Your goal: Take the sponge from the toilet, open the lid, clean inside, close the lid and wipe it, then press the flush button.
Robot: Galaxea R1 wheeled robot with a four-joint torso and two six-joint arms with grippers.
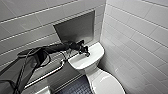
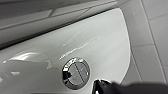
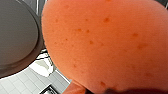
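The white toilet [image 1: 93, 65] stands in the corner with its lid [image 1: 108, 83] down over the bowl. My left arm reaches in over the tank cover [image 1: 96, 50]. My left gripper [image 1: 85, 52] is shut, its tip down at the cover. In the left wrist view its dark tip [image 2: 108, 86] sits right beside the round silver-ringed flush button [image 2: 75, 73]; I cannot tell if they touch. The orange-red sponge [image 3: 107, 42] looms very close in the right wrist view, with the right gripper shut on it.
A metal grab bar [image 1: 53, 71] runs along the tiled wall left of the tank. A recessed steel panel [image 1: 75, 27] sits above it. The tiled side wall [image 1: 140, 40] is close on the right. Dark small-tiled floor [image 1: 76, 87] lies to the left of the bowl.
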